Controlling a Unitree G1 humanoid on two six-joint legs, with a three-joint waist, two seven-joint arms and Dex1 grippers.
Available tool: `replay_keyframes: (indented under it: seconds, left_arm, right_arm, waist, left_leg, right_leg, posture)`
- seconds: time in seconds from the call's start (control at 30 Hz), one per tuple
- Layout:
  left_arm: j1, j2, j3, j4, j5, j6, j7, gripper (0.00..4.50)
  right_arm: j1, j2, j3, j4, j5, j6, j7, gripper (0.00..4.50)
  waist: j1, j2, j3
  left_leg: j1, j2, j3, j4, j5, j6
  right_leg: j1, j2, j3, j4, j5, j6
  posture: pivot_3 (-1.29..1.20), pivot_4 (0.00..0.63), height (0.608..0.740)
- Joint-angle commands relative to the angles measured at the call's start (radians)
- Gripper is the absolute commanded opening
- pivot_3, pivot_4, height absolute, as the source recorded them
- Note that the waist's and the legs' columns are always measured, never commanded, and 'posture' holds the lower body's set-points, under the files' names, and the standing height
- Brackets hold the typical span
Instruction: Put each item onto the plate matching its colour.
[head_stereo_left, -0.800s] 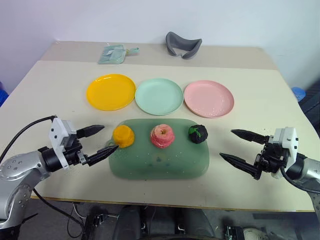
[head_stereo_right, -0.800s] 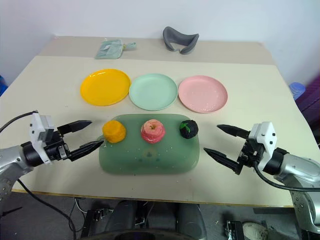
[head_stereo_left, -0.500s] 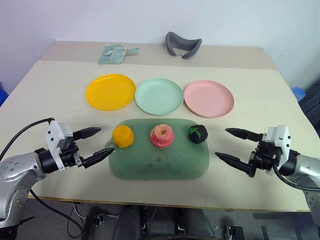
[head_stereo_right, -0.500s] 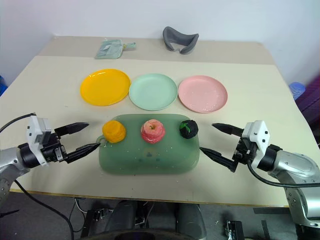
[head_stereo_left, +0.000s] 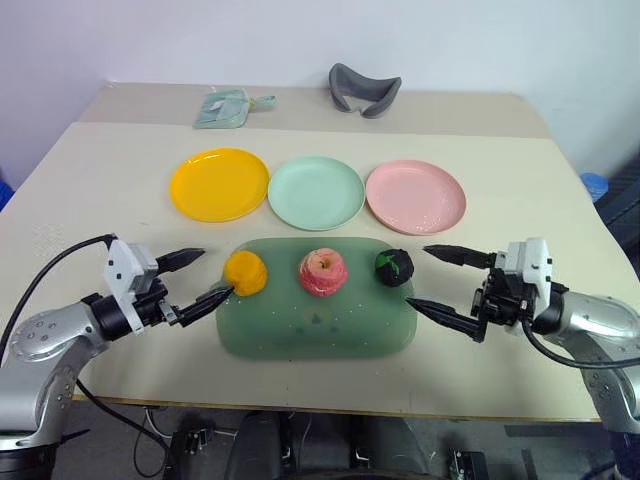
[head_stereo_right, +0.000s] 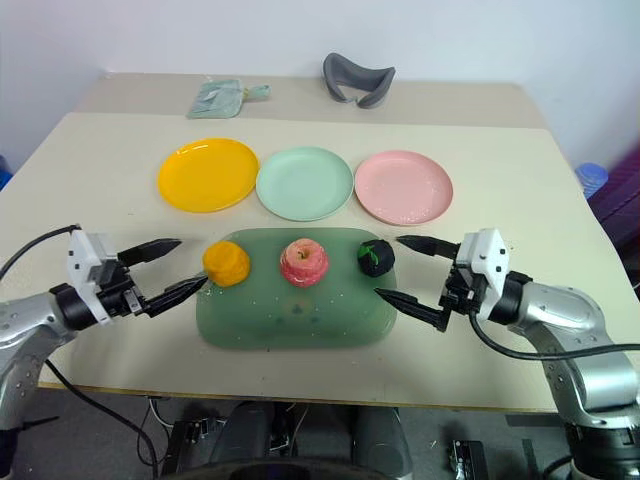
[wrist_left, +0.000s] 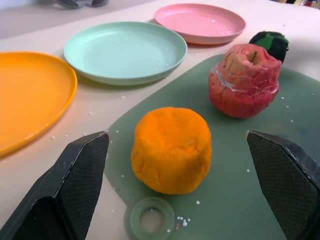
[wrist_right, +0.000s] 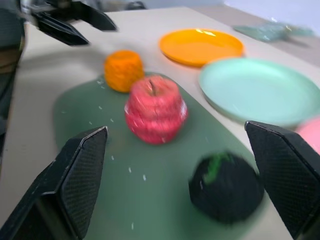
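Head view: three lumps sit in a row on the green mat (head_stereo_left: 318, 330), orange lump (head_stereo_left: 246, 272) left, pink-red apple (head_stereo_left: 323, 273) centre, dark green-black lump (head_stereo_left: 394, 268) right. Beyond lie three plates: yellow plate (head_stereo_left: 220, 184), mint plate (head_stereo_left: 316, 192), pink plate (head_stereo_left: 415, 197).

Left wrist view: left gripper (wrist_left: 190, 190) spread wide, empty, flanking the ridged orange lump.

Right wrist view: right gripper (wrist_right: 185, 185) gaping near the dark lump.

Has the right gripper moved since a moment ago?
Yes. The right gripper has moved in toward the green mat, now beside the dark green-black lump.
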Motion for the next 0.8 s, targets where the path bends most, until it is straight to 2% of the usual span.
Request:
replay_keyframes:
  seconds: [0.03, 0.17, 0.53, 0.63, 0.7, 0.8]
  left_arm:
    - [-0.039, 0.006, -0.042, -0.015, 0.02, 0.046, 0.041, 4.5]
    - [-0.112, -0.01, -0.099, 0.002, 0.056, 0.096, 0.114, 4.5]
    - [-0.175, -0.027, -0.231, 0.043, 0.147, 0.123, 0.14, 4.5]
    - [-0.189, -0.035, -0.25, 0.051, 0.158, 0.144, 0.152, 3.64]
    - [-0.201, -0.041, -0.262, 0.057, 0.184, 0.135, 0.17, 2.8]
    - [-0.205, -0.045, -0.279, 0.051, 0.245, 0.102, 0.206, 2.74]
  right_arm:
    - [-0.087, -0.01, 0.072, 0.01, -0.018, -0.022, 0.057, 4.47]
    - [-0.182, 0.0, 0.133, 0.067, -0.032, -0.03, 0.107, 4.47]
    - [-0.308, 0.037, 0.239, 0.187, -0.114, -0.096, 0.162, 4.47]
    - [-0.32, 0.037, 0.238, 0.22, -0.127, -0.12, 0.174, 4.5]
    - [-0.328, 0.04, 0.234, 0.235, -0.13, -0.128, 0.177, 4.5]
    - [-0.333, 0.043, 0.232, 0.251, -0.135, -0.141, 0.182, 4.5]
  waist:
    - [0.001, 0.0, 0.0]
    - [0.005, 0.0, 0.0]
    - [0.002, 0.0, 0.0]
    - [0.004, 0.0, 0.0]
    - [0.004, 0.0, 0.0]
    - [0.002, 0.0, 0.0]
  left_leg:
    - [0.0, 0.0, 0.0, 0.0, 0.0, 0.0]
    - [-0.001, 0.0, 0.0, 0.001, 0.0, 0.0]
    - [-0.001, 0.0, 0.001, 0.002, 0.0, 0.0]
    - [-0.001, 0.0, 0.001, 0.003, 0.0, 0.0]
    - [-0.002, 0.0, 0.001, 0.005, 0.0, 0.001]
    - [-0.002, 0.001, 0.0, 0.009, -0.001, 0.002]
  right_leg:
    - [0.0, 0.0, 0.0, 0.0, 0.0, 0.0]
    - [0.0, 0.0, 0.0, 0.0, 0.0, 0.0]
    - [-0.001, 0.0, 0.0, 0.001, 0.0, 0.0]
    - [-0.001, 0.0, 0.0, 0.002, 0.0, 0.0]
    - [-0.001, 0.0, 0.0, 0.003, 0.0, 0.0]
    - [-0.001, 0.0, 0.0, 0.006, 0.0, 0.0]
  posture:
    - [0.0, 0.15, 0.74]
    - [0.0, 0.15, 0.74]
    - [0.0, 0.15, 0.74]
    - [0.0, 0.15, 0.74]
    - [0.0, 0.15, 0.74]
    - [0.0, 0.15, 0.74]
